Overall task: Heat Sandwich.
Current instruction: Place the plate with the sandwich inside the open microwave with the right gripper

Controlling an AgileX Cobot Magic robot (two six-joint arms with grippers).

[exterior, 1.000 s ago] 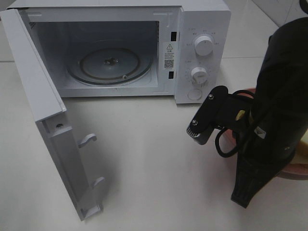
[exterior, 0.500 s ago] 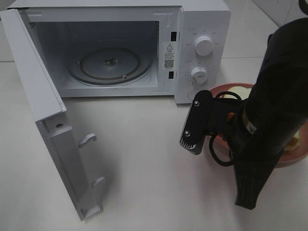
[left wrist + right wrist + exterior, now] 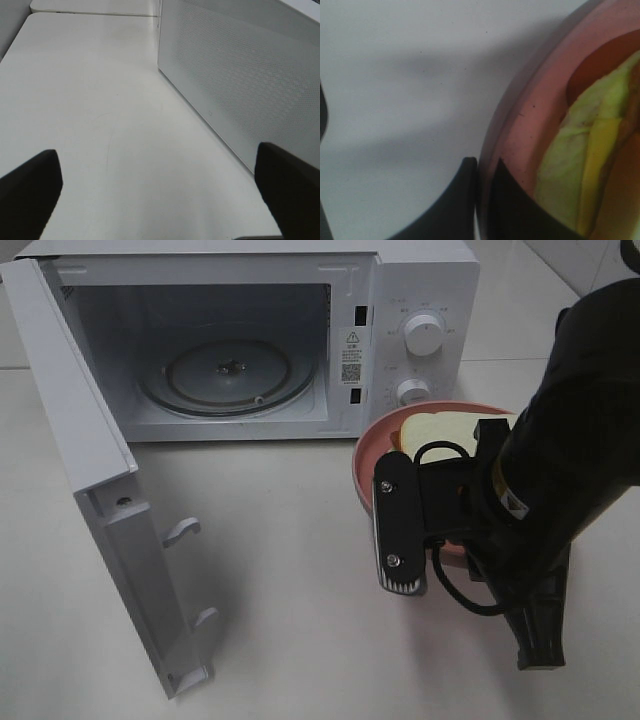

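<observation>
The white microwave [image 3: 420, 300] fills the upper left and centre of the high view, its door [image 3: 80, 440] swung wide toward the left edge, so the bare glass turntable [image 3: 228, 375] shows inside the cavity. Two round dials [image 3: 423, 335] sit one above the other on the control panel at the oven's right side. Right of centre, just in front of that panel, is the pink plate [image 3: 365, 455], with the sandwich [image 3: 445, 430] lying on it, a pale slice of bread facing up. The black right arm [image 3: 580, 440] comes in from the right edge and covers much of the plate's near side. In the right wrist view, the right gripper [image 3: 482, 172] has its two dark fingers pinched narrow on the plate's [image 3: 530, 125] rim, one finger outside and one inside, and the sandwich's [image 3: 585, 165] yellow-green filling shows close beside them. Whether the plate rests on the white table [image 3: 290, 620] or is lifted off it cannot be told. The left wrist view shows the left gripper [image 3: 157, 170] spread wide and holding nothing, above the bare tabletop [image 3: 100, 100] beside the microwave's perforated side wall [image 3: 240, 80].
</observation>
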